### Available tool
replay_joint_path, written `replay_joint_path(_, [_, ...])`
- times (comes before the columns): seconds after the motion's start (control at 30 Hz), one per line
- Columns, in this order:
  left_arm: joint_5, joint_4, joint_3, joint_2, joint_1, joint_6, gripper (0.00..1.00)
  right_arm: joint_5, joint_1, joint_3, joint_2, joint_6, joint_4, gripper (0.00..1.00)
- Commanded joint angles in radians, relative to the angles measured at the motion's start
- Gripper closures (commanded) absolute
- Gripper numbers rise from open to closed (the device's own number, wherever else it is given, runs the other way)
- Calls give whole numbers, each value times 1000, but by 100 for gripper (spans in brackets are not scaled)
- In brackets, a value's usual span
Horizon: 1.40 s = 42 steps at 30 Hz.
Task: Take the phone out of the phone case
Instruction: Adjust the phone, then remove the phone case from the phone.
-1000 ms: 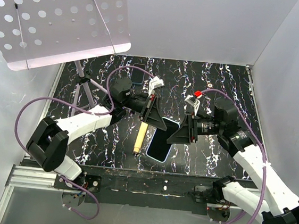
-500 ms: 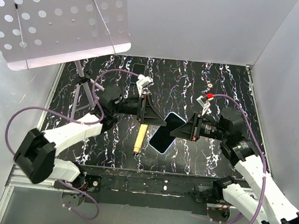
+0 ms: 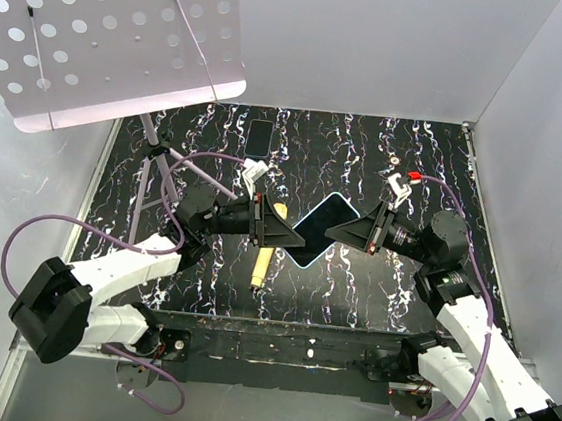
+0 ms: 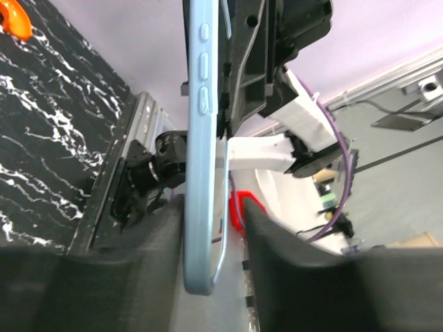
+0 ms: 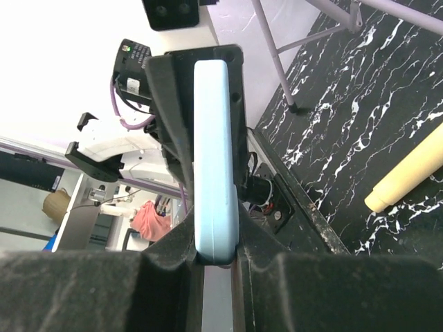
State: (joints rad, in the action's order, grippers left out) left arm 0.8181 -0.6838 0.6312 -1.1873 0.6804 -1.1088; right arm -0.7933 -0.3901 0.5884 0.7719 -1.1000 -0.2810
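Observation:
The phone in its light blue case [image 3: 319,229] hangs in the air over the middle of the table, between my two grippers. My right gripper [image 3: 343,232] is shut on the case's right end; in the right wrist view both fingers [image 5: 216,243] press the case's edge [image 5: 214,152]. My left gripper [image 3: 287,233] is at the left end. In the left wrist view [image 4: 214,216] the case [image 4: 197,173] lies against one finger, and the other finger stands off by a narrow gap. The phone's silver rim [image 4: 223,235] stands a little away from the case at that end.
A pale yellow cylinder [image 3: 264,254] lies on the black marbled table [image 3: 404,284] below the left gripper. A second dark phone [image 3: 259,136] lies at the back. A perforated stand plate [image 3: 99,31] on tripod legs [image 3: 159,173] overhangs the back left. White walls enclose the sides.
Both grippers have carried the cased phone toward the back, away from the front edge. The left arm has drawn back to the left, the right arm to the right.

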Motion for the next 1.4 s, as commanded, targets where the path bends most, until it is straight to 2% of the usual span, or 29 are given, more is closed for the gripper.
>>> replay_joint_path(0.0, [36, 0, 42, -15, 16, 9, 81, -21, 2, 13, -3, -61, -190, 99])
replay_joint_path(0.07, [46, -5, 44, -20, 16, 4, 99, -26, 2, 24, 1, -54, -164, 99])
replay_joint_path(0.1, [50, -13, 44, -18, 15, 1, 100, -21, 3, 34, 0, -40, -130, 99])
replay_joint_path(0.2, [56, -22, 39, -8, 16, -5, 100, 6, 13, 71, 13, -14, -44, 72])
replay_joint_path(0.27, [59, -25, 41, 3, 16, -9, 100, 3, 16, 85, 32, -18, -43, 58])
replay_joint_path(0.43, [56, -65, 32, 20, 16, -43, 100, -11, 17, 108, 64, -37, -99, 36])
replay_joint_path(0.53, [38, -149, 2, 12, 16, -106, 100, -9, 17, 116, 69, -26, -103, 29])
replay_joint_path(0.63, [42, -224, -8, -17, 16, -170, 100, -20, 16, 123, 75, -8, -89, 32])
replay_joint_path(0.7, [41, -266, -16, -31, 15, -200, 100, -30, 16, 134, 86, 5, -63, 44])
replay_joint_path(0.8, [49, -267, -10, -38, 16, -192, 100, -52, 14, 145, 104, 9, -53, 56])
replay_joint_path(0.97, [47, -235, -8, -34, 16, -164, 100, -73, 4, 157, 145, 8, -64, 57])
replay_joint_path(1.0, [43, -229, -8, -31, 16, -160, 100, -72, 0, 156, 150, 8, -76, 61])
replay_joint_path(1.07, [39, -217, -10, -29, 16, -157, 100, -72, 0, 153, 158, 6, -89, 83])
replay_joint_path(1.1, [38, -211, -10, -25, 15, -154, 100, -75, -1, 146, 161, 0, -104, 98])
replay_joint_path(1.13, [36, -194, -10, -14, 15, -149, 100, -73, -1, 137, 159, -12, -118, 99])
replay_joint_path(1.17, [30, -162, -11, 0, 16, -140, 93, -63, -1, 119, 155, -30, -151, 99])
replay_joint_path(1.27, [21, -10, -25, 70, 11, -70, 58, -61, 13, 79, 132, -95, -244, 99])
replay_joint_path(1.37, [-11, 214, -47, 181, -2, 32, 46, -76, 28, 93, 118, -90, -195, 99])
